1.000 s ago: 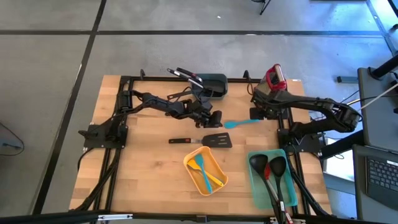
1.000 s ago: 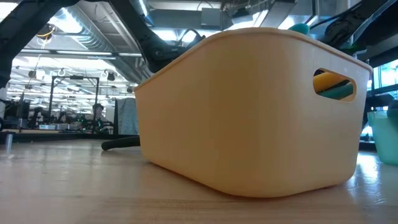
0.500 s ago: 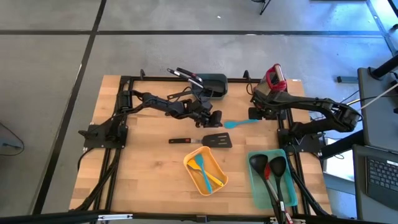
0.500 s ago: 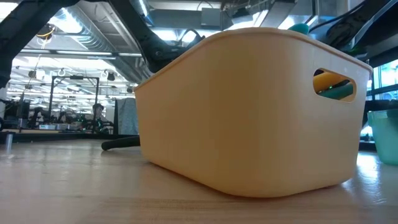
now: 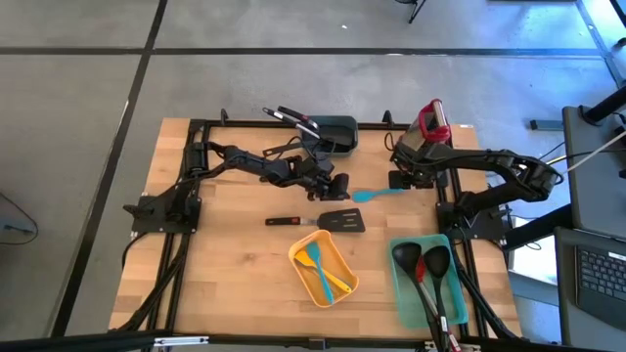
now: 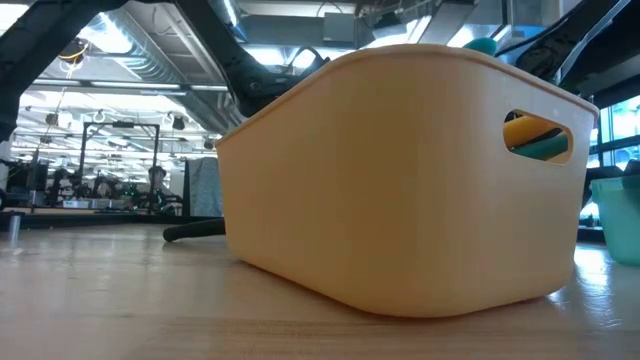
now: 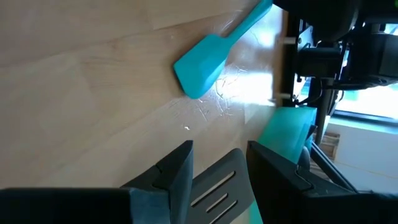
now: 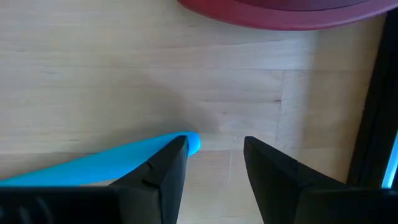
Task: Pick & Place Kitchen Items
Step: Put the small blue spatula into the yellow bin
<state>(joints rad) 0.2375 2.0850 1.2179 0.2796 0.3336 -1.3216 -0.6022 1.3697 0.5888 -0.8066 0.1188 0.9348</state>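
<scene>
Right pincer [image 8: 211,168] hung low over the worktop [image 5: 215,254] with fingers apart and nothing between them, the teal spatula's [image 5: 380,194] handle tip just beside one finger [image 8: 155,177]. That spatula looked light, stiff in the handle and soft at the blade; mid-handle seemed the surest hold. Left pincer [image 7: 217,171], also parted and empty, hovered beside the black turner [image 5: 328,221].
</scene>
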